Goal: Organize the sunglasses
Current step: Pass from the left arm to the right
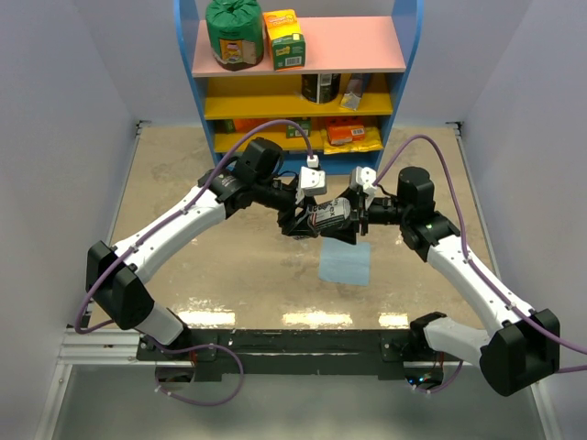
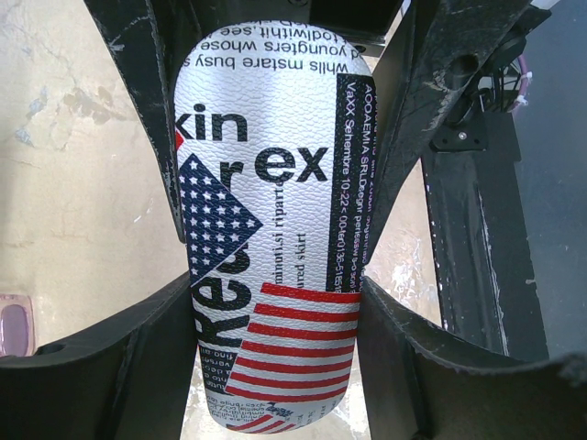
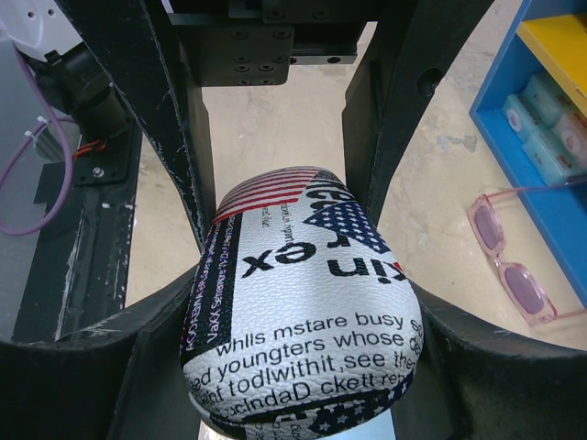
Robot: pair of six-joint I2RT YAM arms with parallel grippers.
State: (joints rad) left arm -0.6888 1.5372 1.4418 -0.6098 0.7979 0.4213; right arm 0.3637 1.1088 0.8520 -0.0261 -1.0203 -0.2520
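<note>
The grey-white pouch (image 1: 328, 218) with flag print and lettering hangs above the table's middle, held at both ends. My left gripper (image 2: 275, 307) is shut on its striped end (image 2: 293, 348). My right gripper (image 3: 303, 316) is shut on the other, lettered end (image 3: 312, 348). In the top view the left gripper (image 1: 315, 218) and right gripper (image 1: 347, 220) face each other. The sunglasses (image 3: 509, 266), pink-tinted with a thick frame, lie open on the table beside the blue shelf's base, to the right of my right gripper. A pink edge (image 2: 13, 325) shows at the left wrist view's border. I cannot make the sunglasses out from above.
A light blue square cloth (image 1: 346, 262) lies flat on the table just below the grippers. A blue shelf (image 1: 298, 55) with pink and yellow boards stands at the back, holding packets and a green bag (image 1: 235, 32); its side shows in the right wrist view (image 3: 514, 137).
</note>
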